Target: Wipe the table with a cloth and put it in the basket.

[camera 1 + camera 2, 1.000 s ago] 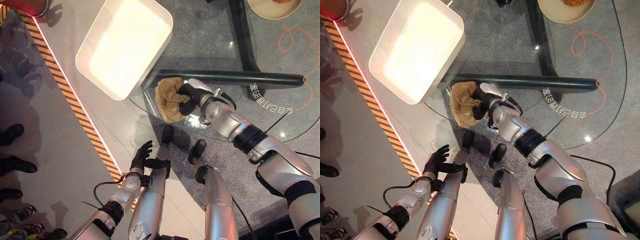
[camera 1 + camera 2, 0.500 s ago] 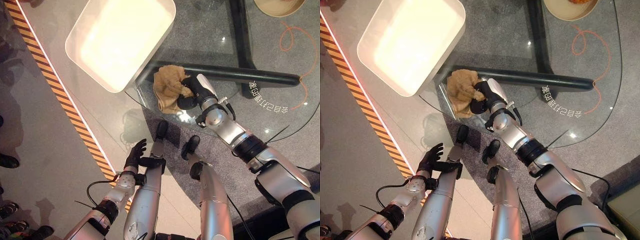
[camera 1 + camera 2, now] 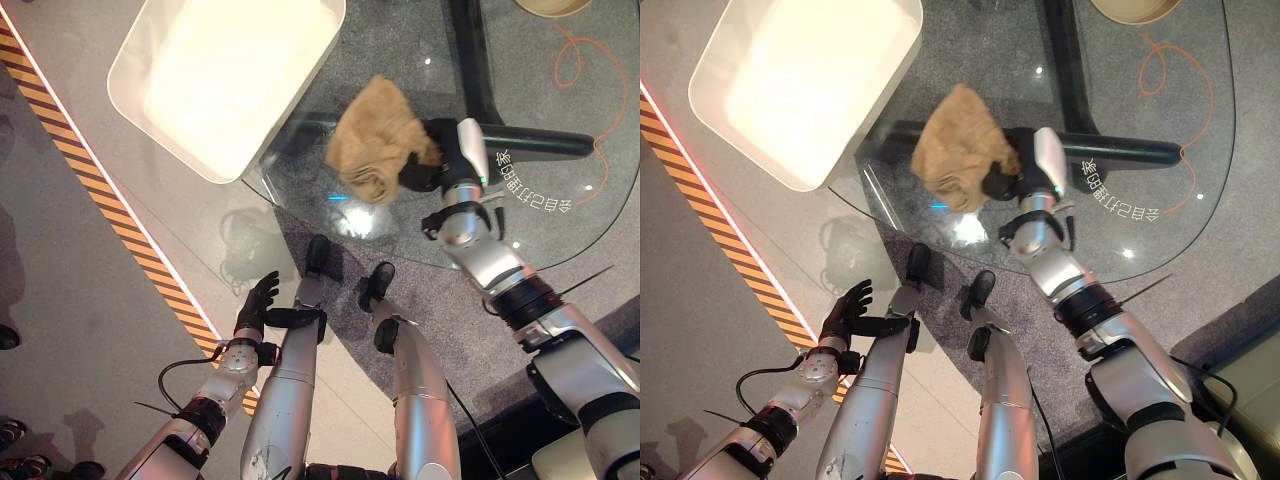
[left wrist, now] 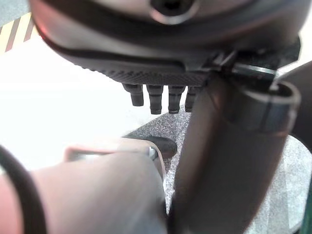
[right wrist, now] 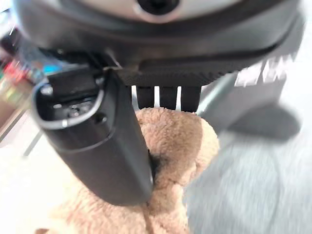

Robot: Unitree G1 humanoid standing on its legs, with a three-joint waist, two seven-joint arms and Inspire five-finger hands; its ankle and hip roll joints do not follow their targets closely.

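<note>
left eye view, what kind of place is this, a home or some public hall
Probably a public hall or demo space, not a home: a round glass table stands on grey speckled floor, an orange and black striped safety line runs across the floor, and a bystander's shoe shows beyond it.

An orange line loops across the glass table top. A striped tape line [image 3: 120, 220] crosses the floor diagonally. A tan bowl [image 3: 1135, 10] sits at the far edge.

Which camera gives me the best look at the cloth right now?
The left eye view: the whole tan cloth shows bunched in the right hand, over the glass table beside the white basket. The right eye view shows it much the same. The right wrist view shows it close up, pinched between thumb and fingers.
</note>
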